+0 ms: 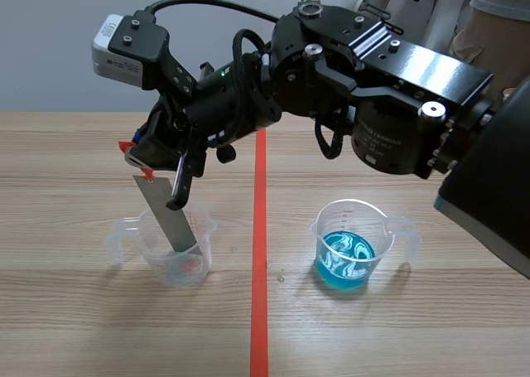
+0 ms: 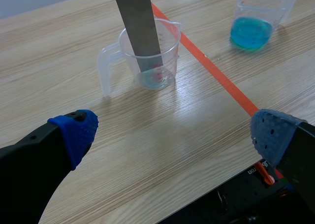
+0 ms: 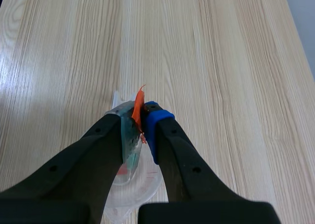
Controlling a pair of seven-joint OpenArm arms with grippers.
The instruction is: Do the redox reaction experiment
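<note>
In the lower left of the scene view stood a clear plastic measuring beaker with a handle [image 1: 201, 246], and a flat grey metal strip with orange tape at its top [image 1: 168, 214] leaned tilted inside it, its lower end down in the beaker. The right gripper [image 3: 142, 120], on the arm crossing the upper middle, was clamped on the strip's taped top. Right of the orange-red tape line [image 1: 259, 311] sat a second clear beaker holding blue liquid [image 1: 325, 228]. The left gripper [image 2: 172, 135] was spread wide, holding nothing, the strip's beaker ahead of it
</note>
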